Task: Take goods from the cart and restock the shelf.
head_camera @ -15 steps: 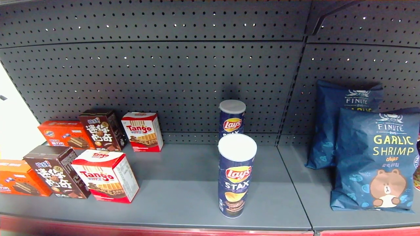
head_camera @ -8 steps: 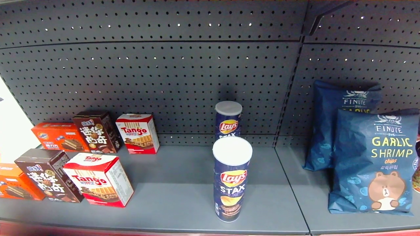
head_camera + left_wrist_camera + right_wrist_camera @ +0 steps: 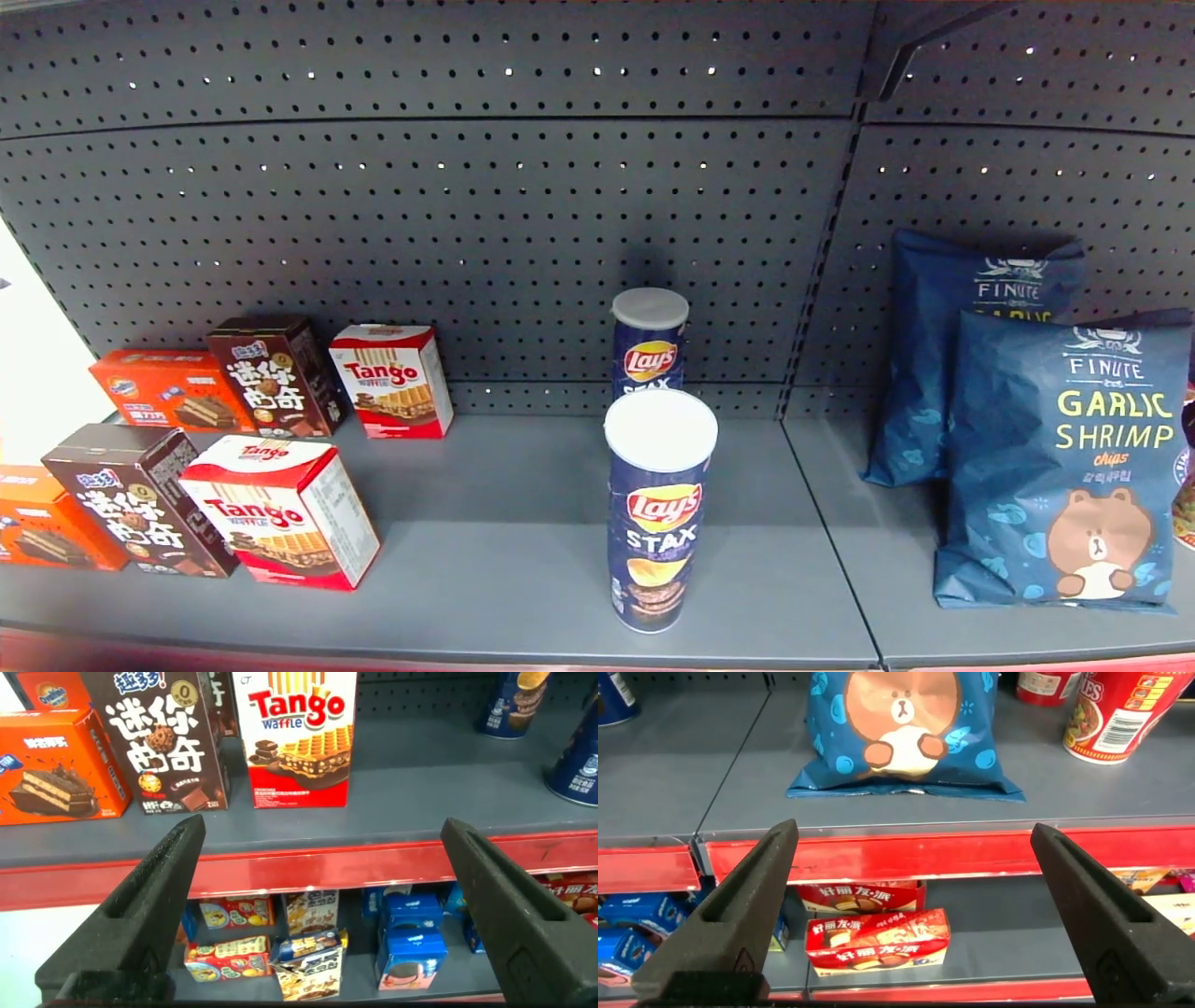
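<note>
Facing the shelf (image 3: pixel 504 560), goods sit in front-to-back rows so labels show: blue chip bags (image 3: pixel 1064 457) at 3 o'clock, wafer boxes (image 3: pixel 280 513) at 8, front chip can (image 3: pixel 658 509) near 6, second can (image 3: pixel 649 341) at its 12. Left gripper (image 3: pixel 322 831) and right gripper (image 3: pixel 915 833) have jaws wide and empty, level with the shelf's red lip, likely between picks. Versus a second ago: camera shifted slightly, goods unmoved.

Perforated grey back panel (image 3: pixel 467 233), black bracket (image 3: pixel 898 65)
</note>
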